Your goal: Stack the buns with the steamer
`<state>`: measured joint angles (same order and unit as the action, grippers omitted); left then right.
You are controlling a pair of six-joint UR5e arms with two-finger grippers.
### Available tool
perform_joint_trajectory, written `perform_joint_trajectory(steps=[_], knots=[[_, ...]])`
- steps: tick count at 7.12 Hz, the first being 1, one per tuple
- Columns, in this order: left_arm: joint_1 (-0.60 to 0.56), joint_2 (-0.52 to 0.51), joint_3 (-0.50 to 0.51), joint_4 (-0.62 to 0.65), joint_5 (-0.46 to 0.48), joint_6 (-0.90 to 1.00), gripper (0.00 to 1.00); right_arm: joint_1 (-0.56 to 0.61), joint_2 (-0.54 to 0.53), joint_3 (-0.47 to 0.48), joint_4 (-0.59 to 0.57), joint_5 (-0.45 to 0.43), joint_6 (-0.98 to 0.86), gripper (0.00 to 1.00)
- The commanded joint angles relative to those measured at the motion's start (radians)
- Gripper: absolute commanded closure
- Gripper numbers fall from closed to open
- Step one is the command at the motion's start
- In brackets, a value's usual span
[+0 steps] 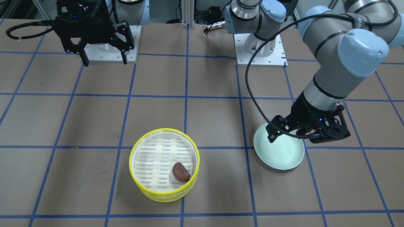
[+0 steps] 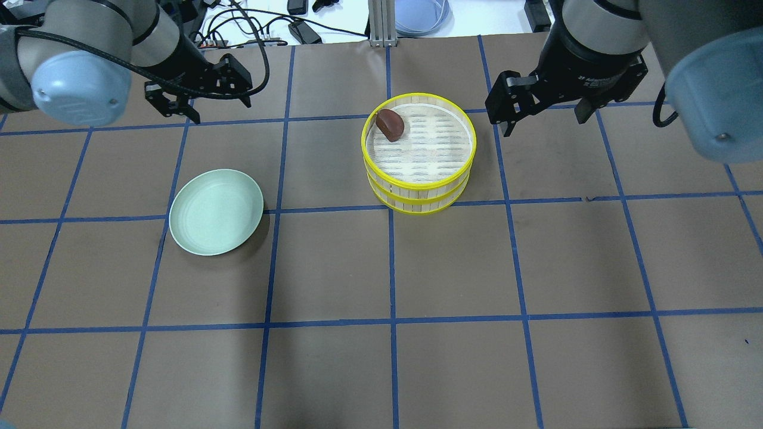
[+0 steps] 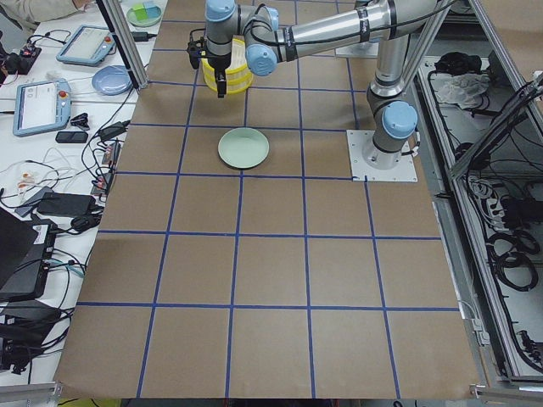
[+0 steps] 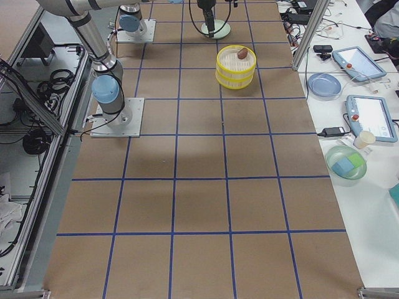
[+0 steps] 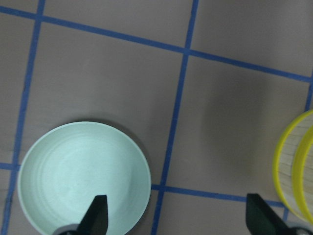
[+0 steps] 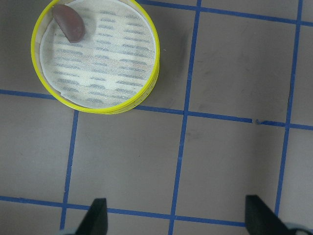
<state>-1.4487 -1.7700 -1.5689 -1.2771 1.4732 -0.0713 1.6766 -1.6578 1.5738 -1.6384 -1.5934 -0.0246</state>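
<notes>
Bench [image 2: 334,369]: brown top marked into squares by blue tape lines; it carried the steamer and the plate.
Left arm [image 2: 77,89]: reached out over the robot's left half of the bench, with its wrist pointing down.
Right arm [image 2: 703,89]: came in over the robot's right half, with its wrist also pointing down.
Steamer [image 2: 417,192]: two yellow-rimmed tiers were stacked one squarely on the other. It stood near the middle of the bench over a blue line, between the two grippers. The upper tier hid the inside of the lower one.
Plate [image 2: 216,212]: pale green and round, it lay flat on the bench. It was on the robot's left of the steamer and well apart from it.
Left gripper [image 5: 178,219]: was raised above the bench and touched nothing. Its fingers were spread wide with nothing between them. In its wrist view the plate lay under one finger and the steamer's rim showed at the other side.
Right gripper [image 1: 104,62]: hung in the air off to the steamer's side, clear of it. Its fingers were wide apart and held nothing.
Brown bun [image 2: 390,124]: glossy and dark, it lay on the slatted base of the upper tier, close against the rim on the operators' side.
</notes>
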Motion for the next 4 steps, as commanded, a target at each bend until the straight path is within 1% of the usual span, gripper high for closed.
perform_joint_trajectory(steps=[1, 3, 4], knots=[[0.036, 0.087, 0.01, -0.146, 0.03, 0.089, 0.0, 0.002, -0.003, 0.0, -0.005, 0.003, 0.0, 0.0], [0.034, 0.159, 0.012, -0.174, 0.026, 0.105, 0.0, 0.0, 0.003, 0.0, -0.009, 0.001, 0.0, 0.0], [0.037, 0.178, 0.012, -0.194, 0.029, 0.107, 0.0, 0.002, 0.003, 0.0, -0.008, 0.001, 0.0, 0.0]])
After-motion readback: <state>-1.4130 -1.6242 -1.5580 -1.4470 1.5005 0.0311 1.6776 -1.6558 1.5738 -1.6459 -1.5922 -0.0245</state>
